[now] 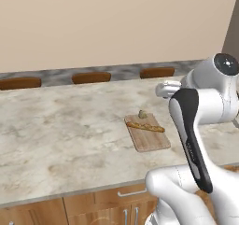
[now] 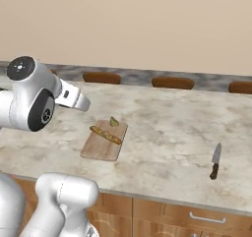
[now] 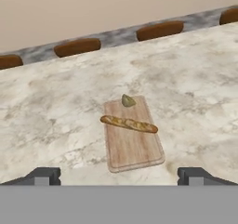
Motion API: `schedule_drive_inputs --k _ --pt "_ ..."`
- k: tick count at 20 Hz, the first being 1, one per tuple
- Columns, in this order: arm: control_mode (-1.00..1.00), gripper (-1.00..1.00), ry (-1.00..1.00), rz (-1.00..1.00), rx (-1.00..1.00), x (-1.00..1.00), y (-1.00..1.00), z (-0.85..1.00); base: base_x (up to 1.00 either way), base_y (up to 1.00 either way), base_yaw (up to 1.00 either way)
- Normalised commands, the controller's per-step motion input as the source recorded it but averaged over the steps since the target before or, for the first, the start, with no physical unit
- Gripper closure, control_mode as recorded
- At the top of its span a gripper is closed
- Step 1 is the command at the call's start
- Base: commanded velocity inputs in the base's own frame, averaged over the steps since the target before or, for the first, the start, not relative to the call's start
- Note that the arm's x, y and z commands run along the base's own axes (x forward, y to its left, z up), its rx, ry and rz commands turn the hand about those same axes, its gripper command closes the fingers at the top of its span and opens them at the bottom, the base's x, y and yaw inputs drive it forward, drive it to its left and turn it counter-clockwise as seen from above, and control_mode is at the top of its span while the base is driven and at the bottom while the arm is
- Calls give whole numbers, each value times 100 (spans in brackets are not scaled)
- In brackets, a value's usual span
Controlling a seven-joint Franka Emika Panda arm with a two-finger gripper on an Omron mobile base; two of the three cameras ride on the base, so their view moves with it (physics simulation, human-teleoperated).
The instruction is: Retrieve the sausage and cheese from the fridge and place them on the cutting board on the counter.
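Beige counter (image 3: pixel 56 107) carries the cutting board (image 3: pixel 132 146) (cheese (image 3: pixel 128 100) at its far edge); gripper (image 3: pixel 119 175) fingers apart.

The desk (image 1: pixel 70 121) is beige-grey stone with a mottled, cloudy pattern, over brown wooden cabinet fronts (image 1: pixel 93 205) with pale metal handles. The cutting board (image 3: pixel 132 146) is light-brown wood. On it lie a golden-brown speckled stick (image 3: pixel 128 123) and a dull yellow-olive cheese (image 3: pixel 128 100). The knife (image 2: pixel 215 161) has a grey blade and a dark brown handle. The wall (image 1: pixel 116 23) is plain tan.
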Motion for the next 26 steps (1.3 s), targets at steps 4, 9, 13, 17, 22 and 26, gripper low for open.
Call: schedule_drive_inputs --k 4,9,13,17,22,26 --pt "-100 -100 0 0 0 -65 -11 1 0 0 0" --pt "100 -100 0 0 0 0 0 0 -21 -1 0" --pt "100 -100 0 0 0 0 0 0 -100 -40 -10" --pt "100 -100 0 0 0 0 0 0 -80 -58 -20" --pt "100 -100 0 0 0 0 0 0 44 -83 -23" --pt "100 -100 0 0 0 0 0 0 2 -83 -74"
